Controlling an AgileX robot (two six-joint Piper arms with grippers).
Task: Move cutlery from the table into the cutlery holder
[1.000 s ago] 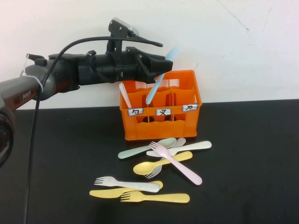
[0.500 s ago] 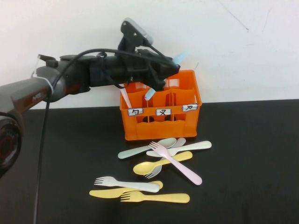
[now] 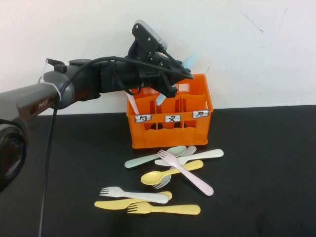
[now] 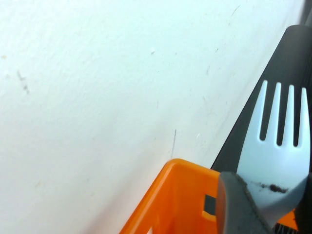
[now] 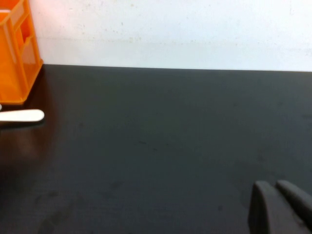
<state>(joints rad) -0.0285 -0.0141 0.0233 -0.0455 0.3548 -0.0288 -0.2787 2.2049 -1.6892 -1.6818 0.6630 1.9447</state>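
Observation:
My left gripper [image 3: 174, 79] hovers over the back of the orange cutlery holder [image 3: 170, 132], shut on a light blue fork [image 3: 189, 61]. The fork slants, tines up toward the wall and handle end [image 3: 160, 98] dipping into the crate's middle. In the left wrist view the fork's tines [image 4: 282, 141] stick out past the gripper [image 4: 273, 204] above the crate's rim [image 4: 175, 195]. A pale piece [image 3: 132, 102] stands in the left compartment. More cutlery lies on the black table [image 3: 256, 187]: a pink fork [image 3: 190, 175], yellow spoon [image 3: 160, 176], white fork [image 3: 133, 194]. My right gripper [image 5: 280, 204] is held well up over bare table, shut.
A sage spoon [image 3: 148, 158], cream handle [image 3: 202, 155], yellow knife [image 3: 116, 204] and yellow fork [image 3: 163, 209] lie in front of the crate. The white wall [image 3: 256, 49] stands right behind it. The right wrist view shows the crate's corner [image 5: 14, 58] and a cream handle tip [image 5: 22, 116].
My left gripper has shifted right over the crate and rolled its wrist. The blue fork's handle end now sits over the middle of the crate. The cutlery on the table is unmoved.

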